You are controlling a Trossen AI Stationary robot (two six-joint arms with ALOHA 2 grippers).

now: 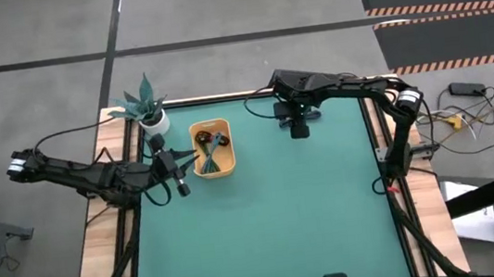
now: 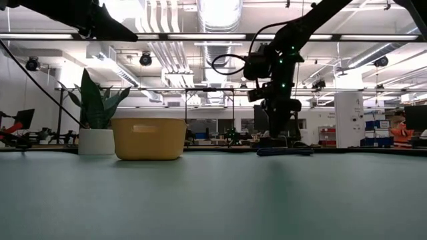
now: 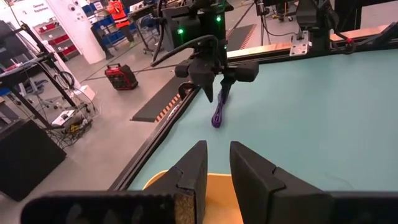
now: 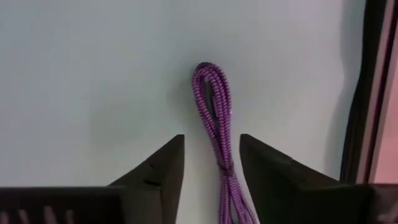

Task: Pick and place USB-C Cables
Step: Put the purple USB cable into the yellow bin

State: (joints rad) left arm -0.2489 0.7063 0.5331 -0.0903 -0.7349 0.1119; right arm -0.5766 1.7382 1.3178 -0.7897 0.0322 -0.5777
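A blue-purple cable bundle (image 4: 214, 106) lies flat on the green mat near the table's far edge; the left wrist view shows this cable (image 3: 217, 116) too. My right gripper (image 4: 211, 163) is open and points down over it, one finger on each side of the bundle, apart from it. In the low view this gripper (image 2: 275, 138) hangs just above the cable (image 2: 285, 151). The yellow tray (image 1: 228, 150) holds other cable bundles (image 1: 212, 152), dark green and red-black among them. My left gripper (image 1: 181, 185) waits open just left of the tray.
A potted plant (image 1: 150, 112) stands at the far left corner, beside the tray. The table's far edge rail (image 4: 373, 93) runs close to the purple cable. Green mat (image 1: 284, 218) stretches toward the near edge. A person in orange (image 3: 116, 12) is in the room beyond.
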